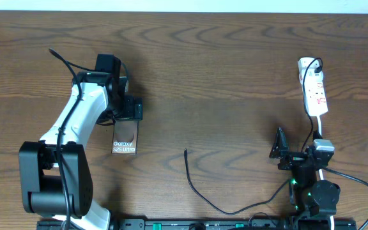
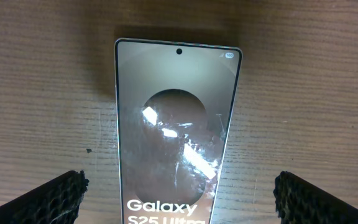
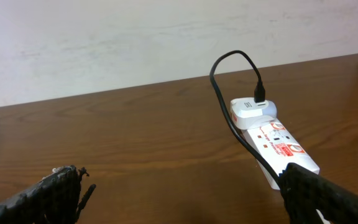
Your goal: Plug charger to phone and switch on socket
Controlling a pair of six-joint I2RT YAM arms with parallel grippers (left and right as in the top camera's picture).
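From overhead, the brown wood-grain table (image 1: 222, 76) has wide bare room across its middle, between the phone (image 1: 124, 139) at left and the socket (image 1: 314, 86) near the far right edge. The left gripper (image 1: 131, 108) hangs at the phone's far end. The right gripper (image 1: 278, 148) is raised at right, near the socket's near end. The charger (image 1: 200, 190), a thin black cable, lies with its free tip on bare wood, well apart from the phone, and curves toward the near edge; its run from there to the socket is hard to follow. In the left wrist view the phone, a flat, glossy slab with rounded corners, lies on the wood between the rough black fingers (image 2: 48, 199), which are spread wide and touch nothing. In the right wrist view the fingers (image 3: 328, 196) likewise stand fully apart and empty. The white elongated strip with red markings lies ahead on the right, and the cable loops into a white adapter (image 3: 250, 111) at its far end.
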